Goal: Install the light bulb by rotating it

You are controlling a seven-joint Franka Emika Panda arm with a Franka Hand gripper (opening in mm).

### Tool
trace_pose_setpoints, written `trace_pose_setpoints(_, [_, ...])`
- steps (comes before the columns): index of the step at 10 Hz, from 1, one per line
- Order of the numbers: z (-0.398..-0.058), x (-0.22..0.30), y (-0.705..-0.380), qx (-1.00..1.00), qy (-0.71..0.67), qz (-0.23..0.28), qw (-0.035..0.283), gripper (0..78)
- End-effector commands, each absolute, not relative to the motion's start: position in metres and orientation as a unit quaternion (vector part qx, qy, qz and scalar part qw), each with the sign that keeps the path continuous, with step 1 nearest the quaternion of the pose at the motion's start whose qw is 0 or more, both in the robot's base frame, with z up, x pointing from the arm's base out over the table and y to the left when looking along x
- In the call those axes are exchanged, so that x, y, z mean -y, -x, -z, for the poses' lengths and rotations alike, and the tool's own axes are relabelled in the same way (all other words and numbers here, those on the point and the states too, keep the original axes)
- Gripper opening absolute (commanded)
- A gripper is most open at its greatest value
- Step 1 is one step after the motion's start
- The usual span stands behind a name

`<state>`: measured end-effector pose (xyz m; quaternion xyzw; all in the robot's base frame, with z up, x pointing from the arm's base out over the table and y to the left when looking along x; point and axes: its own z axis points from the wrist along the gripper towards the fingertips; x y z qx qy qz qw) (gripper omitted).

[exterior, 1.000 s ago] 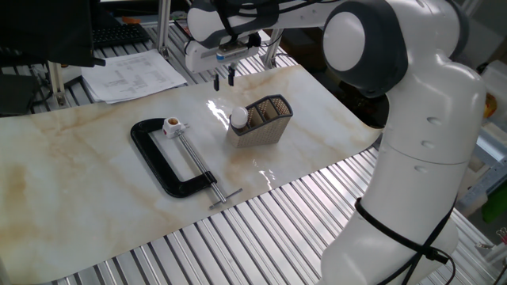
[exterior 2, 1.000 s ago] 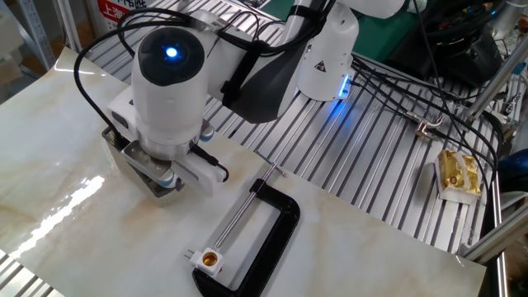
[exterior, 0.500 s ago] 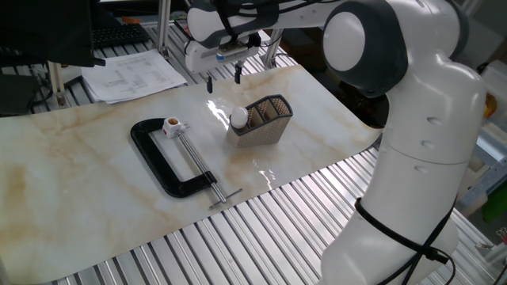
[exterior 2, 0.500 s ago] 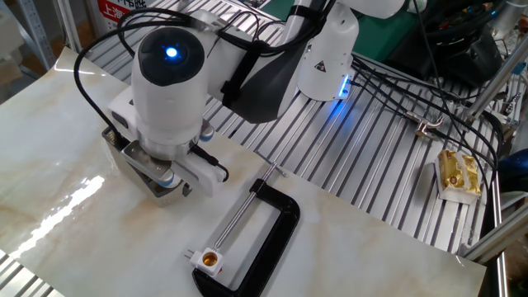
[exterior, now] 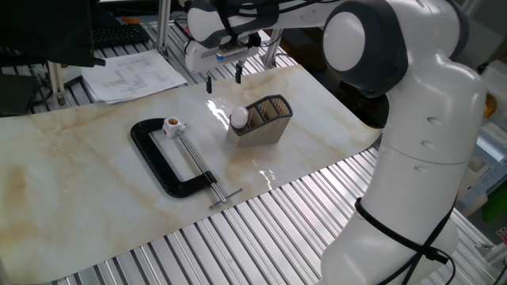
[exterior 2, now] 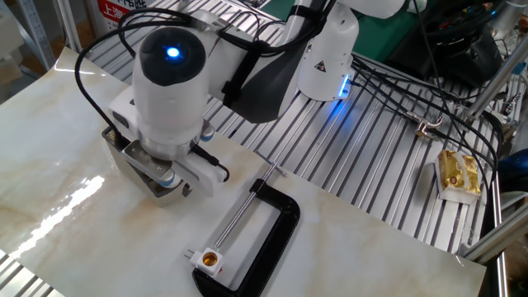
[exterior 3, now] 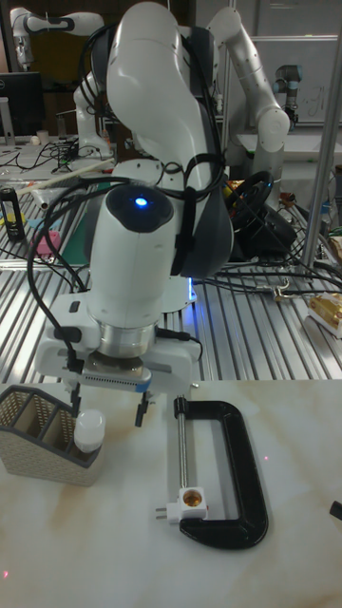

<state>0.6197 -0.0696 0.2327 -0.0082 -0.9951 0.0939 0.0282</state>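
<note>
The light bulb (exterior: pixel 238 118) leans at the near end of the mesh basket (exterior: pixel 265 117), globe up, so it is easy to reach. The gripper (exterior: pixel 223 77) hovers above it, fingers spread and empty, probably to descend around the globe.

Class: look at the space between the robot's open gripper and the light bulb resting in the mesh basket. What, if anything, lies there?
Nothing: in one fixed view, only open air separates the gripper from the light bulb below.
</note>
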Motion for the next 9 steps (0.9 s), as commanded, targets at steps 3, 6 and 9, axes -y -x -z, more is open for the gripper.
trace_pose_setpoints(3, [-0.233,0.071,-0.615,0.994,0.01,-0.105,0.017,77.4])
trace_pose_setpoints(6, [-0.238,0.076,-0.597,0.994,0.013,-0.104,0.013,77.4])
trace_pose_setpoints(9, [-0.233,0.081,-0.582,0.994,0.009,-0.106,0.014,77.4])
